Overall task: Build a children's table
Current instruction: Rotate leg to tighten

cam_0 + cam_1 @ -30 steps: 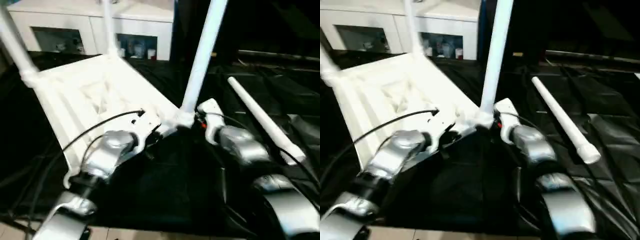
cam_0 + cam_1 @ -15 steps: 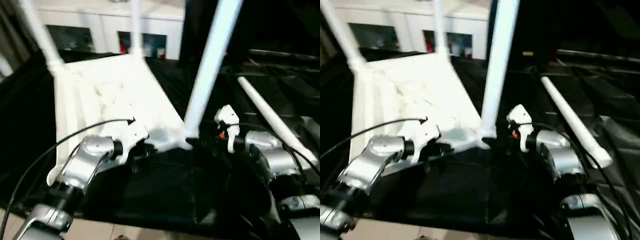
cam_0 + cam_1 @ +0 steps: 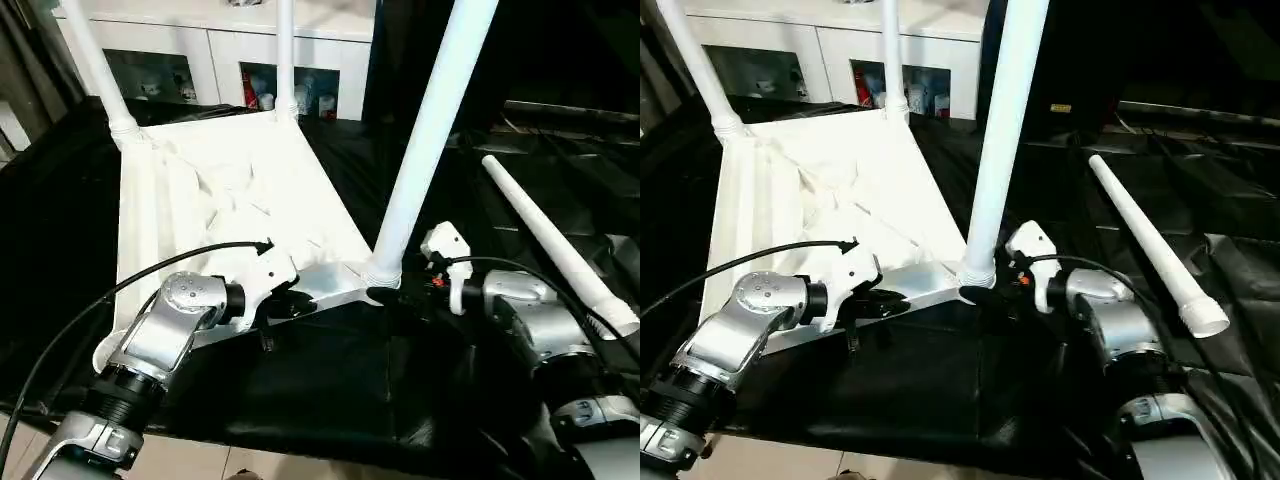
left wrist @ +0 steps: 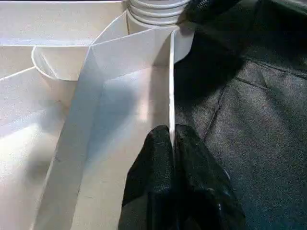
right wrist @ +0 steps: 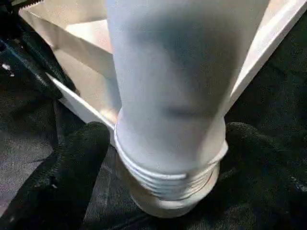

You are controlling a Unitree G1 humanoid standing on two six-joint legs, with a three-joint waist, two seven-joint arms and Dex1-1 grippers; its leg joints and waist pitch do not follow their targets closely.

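The children's table lies upside down: a white ribbed tabletop (image 3: 230, 200) on black cloth. Three white legs stand in its corner sockets: a far-left one (image 3: 95, 70), a far one (image 3: 285, 55) and the nearest one (image 3: 425, 140). One more leg (image 3: 555, 245) lies loose on the cloth to the right. My left gripper (image 4: 171, 132) is shut on the thin near rim of the tabletop (image 4: 171, 86). My right gripper (image 5: 168, 143) is closed around the ringed base of the nearest leg (image 5: 182, 86), a black finger (image 5: 76, 167) against each side.
A white glass-doored cabinet (image 3: 220, 60) stands behind the tabletop. Black cloth (image 3: 330, 390) covers the work surface, and light floor (image 3: 200, 465) shows at its near edge. Cables run along both silver forearms.
The whole picture has shifted and steadied, so the camera moved. Both grippers stay at the tabletop's near edge. The right fingers have drawn in slightly on the leg's base.
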